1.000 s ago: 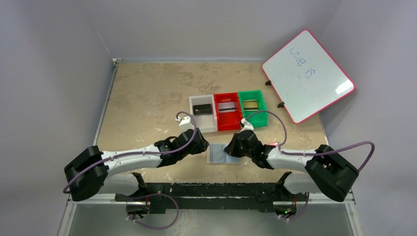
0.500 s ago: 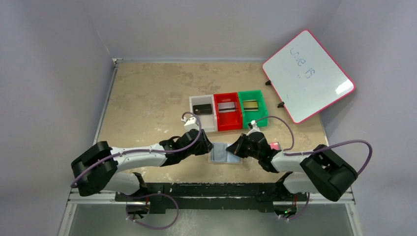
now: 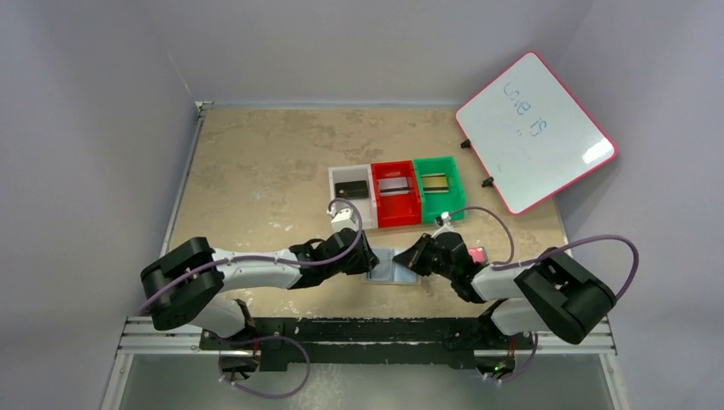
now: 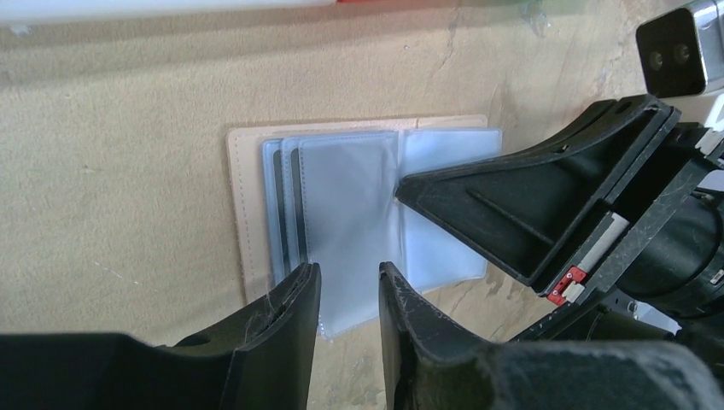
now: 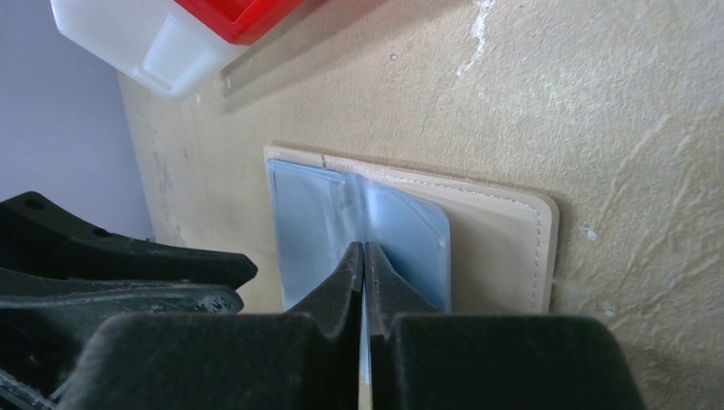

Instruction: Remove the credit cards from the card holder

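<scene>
The card holder (image 3: pixel 391 272) lies open on the table, tan outside (image 5: pixel 504 248) down, its clear blue-grey sleeves (image 4: pixel 350 213) fanned out. My right gripper (image 5: pixel 364 249) is shut on one thin sleeve, holding it at the fold from the right. Just left of it, my left gripper (image 4: pixel 348 286) stands open over the near edge of the sleeves, with nothing between its fingers. The sleeves show no card inside. A black credit card (image 3: pixel 351 189) lies in the clear bin, a silvery one (image 3: pixel 393 185) in the red bin and a dull gold one (image 3: pixel 434 181) in the green bin.
The clear bin (image 3: pixel 336 198), red bin (image 3: pixel 396 213) and green bin (image 3: pixel 450 202) stand in a row just beyond the holder. A pink-framed whiteboard (image 3: pixel 535 130) leans at the back right. A small pink-red block (image 3: pixel 476 254) sits beside the right arm.
The left gripper has closed in on the holder. The right gripper has shut on a sleeve. The left arm has slid to the right.
</scene>
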`<act>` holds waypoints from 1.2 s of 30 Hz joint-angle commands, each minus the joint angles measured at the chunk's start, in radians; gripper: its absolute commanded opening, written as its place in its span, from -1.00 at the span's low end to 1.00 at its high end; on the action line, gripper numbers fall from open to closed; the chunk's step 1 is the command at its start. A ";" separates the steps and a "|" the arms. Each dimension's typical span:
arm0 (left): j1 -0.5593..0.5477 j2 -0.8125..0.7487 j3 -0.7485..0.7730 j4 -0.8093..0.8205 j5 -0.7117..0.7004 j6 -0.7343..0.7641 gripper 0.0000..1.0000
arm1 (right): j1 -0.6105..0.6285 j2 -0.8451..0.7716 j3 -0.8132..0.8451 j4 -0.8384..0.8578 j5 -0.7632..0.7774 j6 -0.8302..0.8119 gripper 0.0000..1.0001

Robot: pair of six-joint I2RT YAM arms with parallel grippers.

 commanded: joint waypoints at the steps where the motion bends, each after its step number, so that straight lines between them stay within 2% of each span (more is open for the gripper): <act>1: -0.022 0.005 0.046 0.018 -0.022 -0.016 -0.37 | -0.016 -0.009 -0.038 -0.114 0.085 -0.011 -1.00; 6: -0.032 0.022 0.064 0.002 -0.026 -0.011 -0.36 | -0.017 -0.063 -0.029 -0.170 0.102 -0.027 -1.00; 10: -0.039 0.029 0.076 -0.013 -0.043 -0.011 -0.36 | -0.017 -0.100 0.024 -0.222 0.062 -0.115 -0.96; 14: -0.049 -0.014 0.076 -0.065 -0.122 -0.023 -0.36 | -0.016 -0.159 0.088 -0.306 0.097 -0.205 -0.36; 18: -0.049 -0.079 0.067 -0.132 -0.209 -0.041 -0.36 | -0.016 -0.204 0.121 -0.362 0.082 -0.253 -0.05; 25: -0.049 -0.177 0.038 -0.191 -0.297 -0.059 -0.35 | 0.003 -0.146 0.222 -0.484 0.110 -0.317 0.02; 36: -0.049 -0.190 0.037 -0.215 -0.300 -0.058 -0.35 | 0.162 0.083 0.417 -0.717 0.387 -0.254 -0.04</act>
